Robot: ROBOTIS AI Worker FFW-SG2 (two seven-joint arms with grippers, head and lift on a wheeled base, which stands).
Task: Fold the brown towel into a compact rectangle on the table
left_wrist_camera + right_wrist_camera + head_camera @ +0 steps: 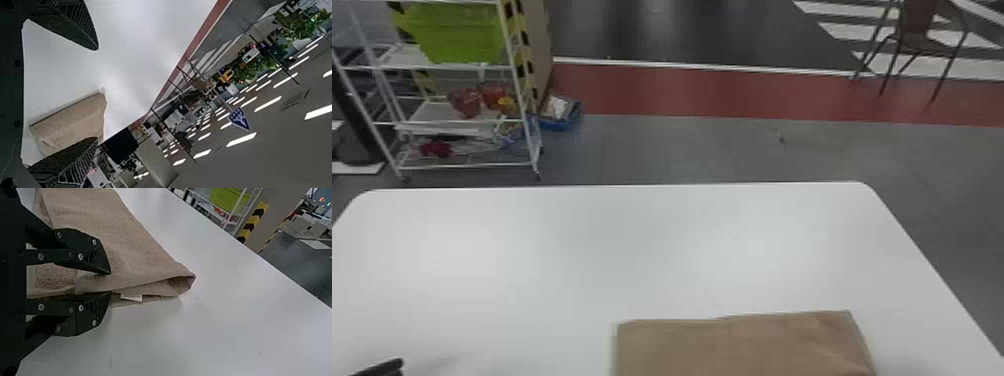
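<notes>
The brown towel (pixel 742 347) lies folded in layers on the white table, at the bottom edge of the head view, right of centre. At that view's lower left corner is my left gripper (pixel 388 368), away from the towel. The left wrist view has the left gripper (pixel 97 94) with its fingers wide apart, nothing held, and the towel (pixel 74 119) farther off. In the right wrist view my right gripper (pixel 110 282) is at the towel (pixel 129 250), fingers a small gap apart, with a folded edge between them. A white label (pixel 131 297) sticks out between the layers.
The white table (pixel 632 240) has its far edge across the head view. Beyond it stand a white shelf rack (pixel 467 165) with a green bin (pixel 457 35) at the left and a chair (pixel 922 30) at the right.
</notes>
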